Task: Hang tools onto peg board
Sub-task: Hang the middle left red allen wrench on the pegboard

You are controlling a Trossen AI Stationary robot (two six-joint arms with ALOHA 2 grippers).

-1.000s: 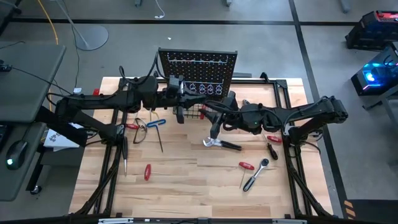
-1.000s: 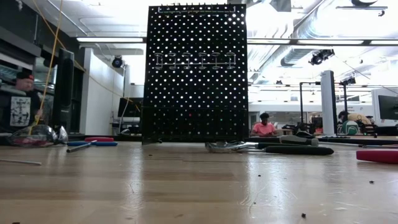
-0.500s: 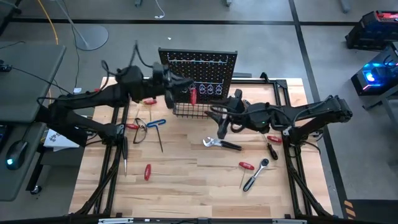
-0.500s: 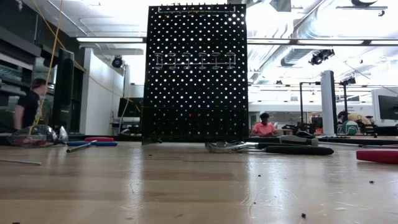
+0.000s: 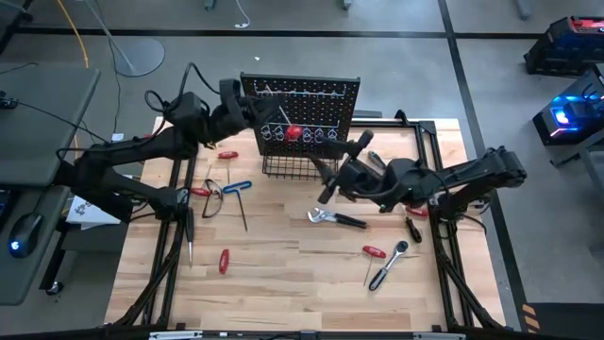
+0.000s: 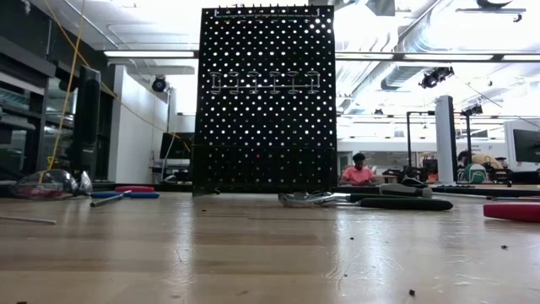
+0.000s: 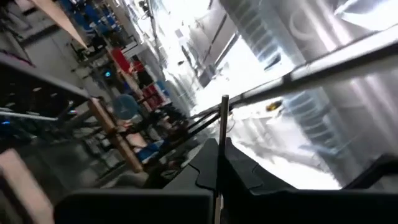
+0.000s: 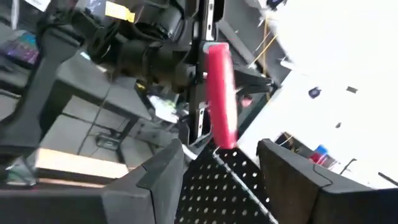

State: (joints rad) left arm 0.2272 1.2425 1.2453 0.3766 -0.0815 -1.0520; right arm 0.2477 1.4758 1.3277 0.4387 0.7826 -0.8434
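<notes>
Left end effector (image 5: pixel 269 121) clamps a slim red T-handle hex key near the perforated peg board (image 5: pixel 330 102).

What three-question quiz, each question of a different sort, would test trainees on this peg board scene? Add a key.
1. True or false: the adjustable wrench already hangs on the peg board.
2. What is the left gripper holding up near the board? A. blue T-key B. red T-handle hex key C. ratchet
3. Fill in: the right gripper, above the adjustable wrench, has its fingers ____.

Key: 1 false, it lies on the table; 2 B; 3 open.
</notes>
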